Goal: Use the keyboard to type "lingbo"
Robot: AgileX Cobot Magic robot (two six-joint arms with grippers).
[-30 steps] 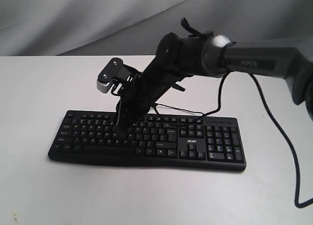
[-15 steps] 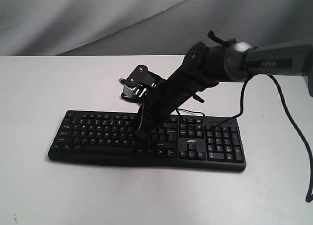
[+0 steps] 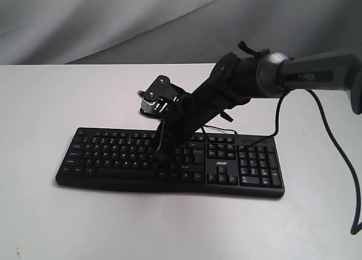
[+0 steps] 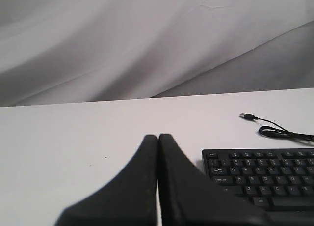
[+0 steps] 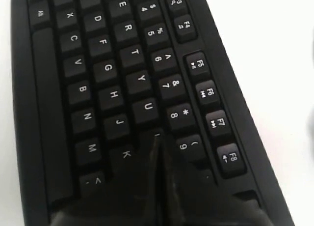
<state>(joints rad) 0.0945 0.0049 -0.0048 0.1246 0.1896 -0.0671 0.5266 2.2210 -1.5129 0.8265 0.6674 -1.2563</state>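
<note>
The black keyboard [image 3: 113,158] lies flat on the white table, acer logo near its number pad. My right gripper [image 3: 159,155] reaches across from the right and points down onto the letter keys right of centre. In the right wrist view the keyboard [image 5: 98,88] fills the picture and the right gripper [image 5: 158,140] is shut with nothing held, its tips over the I key, between the K key [image 5: 125,155] and the 9 key [image 5: 189,145]. My left gripper [image 4: 158,137] is shut and empty, off the keyboard's [image 4: 265,172] left end.
The keyboard's thin black USB cable [image 4: 274,130] lies loose on the white table [image 3: 45,102] behind it. A black cable [image 3: 345,175] hangs from the right arm down the right side. Grey cloth [image 3: 85,22] backs the table.
The right gripper has moved right along the letter rows, from the left-centre keys to right of centre, then eased slightly back left. The left gripper was already shut and has not moved.
</note>
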